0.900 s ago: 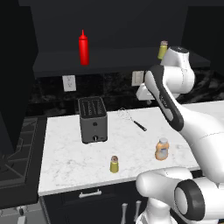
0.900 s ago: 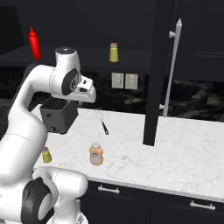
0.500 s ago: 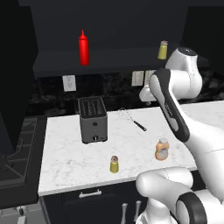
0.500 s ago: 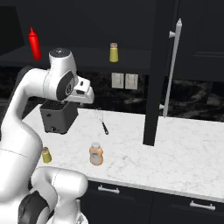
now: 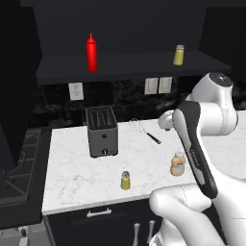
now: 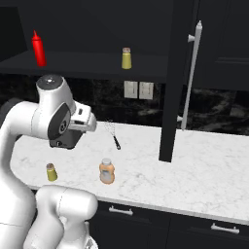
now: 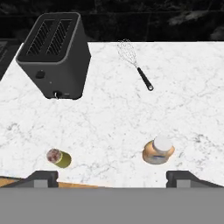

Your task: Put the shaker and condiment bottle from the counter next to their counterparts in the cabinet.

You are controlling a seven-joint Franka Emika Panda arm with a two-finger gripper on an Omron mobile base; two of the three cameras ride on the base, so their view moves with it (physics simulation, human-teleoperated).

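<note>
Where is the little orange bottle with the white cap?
The condiment bottle stands upright on the white counter near its front edge. In the left base view it is right of the small shaker and in front of the whisk.

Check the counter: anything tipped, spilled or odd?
Nothing stands out. The shaker and condiment bottle stand upright on the counter; the toaster is upright, the whisk lies flat. No spills.
</note>
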